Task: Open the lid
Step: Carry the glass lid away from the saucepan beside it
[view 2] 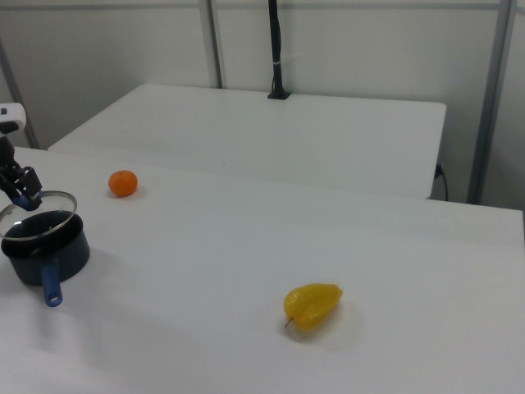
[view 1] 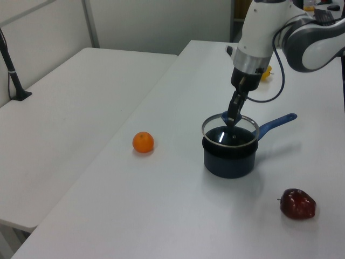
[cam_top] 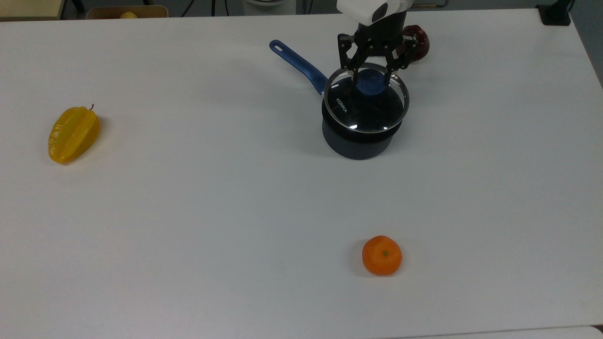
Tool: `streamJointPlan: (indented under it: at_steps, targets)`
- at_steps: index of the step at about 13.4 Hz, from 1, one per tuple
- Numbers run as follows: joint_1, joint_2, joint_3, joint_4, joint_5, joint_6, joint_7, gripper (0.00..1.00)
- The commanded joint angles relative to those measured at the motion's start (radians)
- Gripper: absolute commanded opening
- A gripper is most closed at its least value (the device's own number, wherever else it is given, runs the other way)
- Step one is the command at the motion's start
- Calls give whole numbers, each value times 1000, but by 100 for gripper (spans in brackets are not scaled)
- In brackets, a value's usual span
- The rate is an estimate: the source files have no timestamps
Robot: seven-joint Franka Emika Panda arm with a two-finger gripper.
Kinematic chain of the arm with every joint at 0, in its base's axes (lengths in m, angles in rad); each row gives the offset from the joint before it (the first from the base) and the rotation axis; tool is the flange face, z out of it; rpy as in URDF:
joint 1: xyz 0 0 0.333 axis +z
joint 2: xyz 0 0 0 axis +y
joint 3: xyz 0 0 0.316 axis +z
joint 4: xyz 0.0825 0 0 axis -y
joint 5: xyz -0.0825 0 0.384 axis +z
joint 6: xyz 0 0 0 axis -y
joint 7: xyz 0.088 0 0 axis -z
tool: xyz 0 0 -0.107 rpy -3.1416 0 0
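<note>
Nearest in the top view lies a round orange tangerine (cam_top: 382, 255) on the white table (cam_top: 188, 212), well apart from the rest. Farther back, at the top view's left, rests a yellow ribbed starfruit (cam_top: 73, 134). Toward the far side stands the dark saucepan with a blue handle (cam_top: 356, 139), the handle pointing to the top view's far left. Just above the pan's rim hangs the round clear glass lid with a metal rim and blue centre knob (cam_top: 367, 104); the left view shows a thin gap between rim and pot. The black two-finger gripper (cam_top: 371, 84) pinches the knob from both sides. Beyond it sits a dark red apple (cam_top: 419, 41).

The lifting step looks under way. Next, the lid likely needs carrying clear of the pot and setting down on bare table, kept level and away from the fruit.
</note>
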Motion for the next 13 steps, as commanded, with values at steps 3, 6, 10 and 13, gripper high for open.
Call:
streamJointPlan:
  at_steps: [3, 6, 10, 13]
  targets:
    - [-133, -19, -50, 23, -13, -34, -35, 33]
    - [-188, -22, -142, 17, -7, -36, -159, 33]
    - [-297, -1, -162, -5, -4, -31, -284, 33]
    - [-357, 48, -163, -16, -5, -17, -345, 33]
